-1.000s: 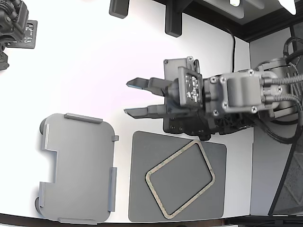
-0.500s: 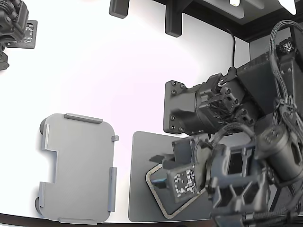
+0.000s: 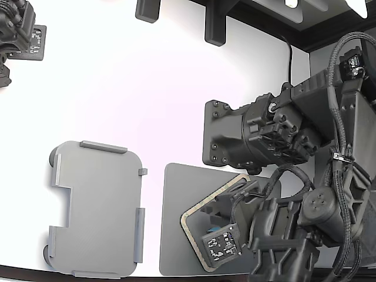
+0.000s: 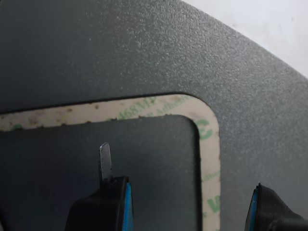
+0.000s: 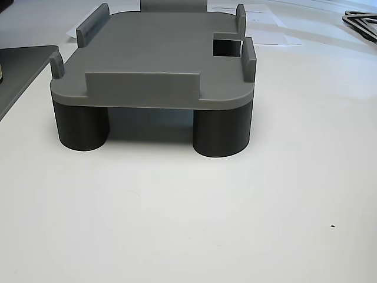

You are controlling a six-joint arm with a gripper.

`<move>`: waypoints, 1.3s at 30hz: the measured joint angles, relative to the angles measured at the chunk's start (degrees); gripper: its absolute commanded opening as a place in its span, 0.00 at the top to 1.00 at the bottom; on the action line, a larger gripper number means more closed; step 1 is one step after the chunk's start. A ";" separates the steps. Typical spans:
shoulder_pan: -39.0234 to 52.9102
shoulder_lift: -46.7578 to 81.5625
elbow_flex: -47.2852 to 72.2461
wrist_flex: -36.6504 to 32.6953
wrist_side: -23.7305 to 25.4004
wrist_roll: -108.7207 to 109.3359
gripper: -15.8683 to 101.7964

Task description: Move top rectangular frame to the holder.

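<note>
The beige-tan rectangular frame [image 3: 191, 218] lies tilted on the dark grey mat [image 3: 176, 235]; my arm [image 3: 282, 235] covers most of it in the exterior view. In the wrist view my gripper [image 4: 187, 207] is open and close above the mat. One fingertip [image 4: 103, 202] is inside the frame's opening and the other [image 4: 269, 211] is outside, so they straddle one side of the frame [image 4: 210, 159] near a rounded corner. The light grey holder [image 3: 97, 208] stands empty at the exterior view's left, apart from the mat. It also shows in the other view [image 5: 159, 59], raised on dark round legs.
A second arm's gripper [image 3: 17, 35] rests at the exterior view's top left. Dark brackets [image 3: 214, 26] stand at the table's back edge. The mat's edge [image 5: 17, 71] shows beside the holder in the other view.
My arm swung from above the mat's far edge down over the frame. The gripper now points down at the frame's corner and has stayed open. The frame and holder have not moved.
</note>
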 measured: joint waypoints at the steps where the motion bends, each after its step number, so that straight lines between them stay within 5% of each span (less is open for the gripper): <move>1: 0.00 0.79 0.88 0.35 -0.35 -0.35 0.02; 18: 0.00 2.37 7.91 -1.67 -1.23 -3.34 0.03; 30: 0.09 2.02 12.13 -6.15 -1.14 -3.78 0.24; 39: 0.09 1.41 12.13 -6.24 -0.79 -3.96 0.28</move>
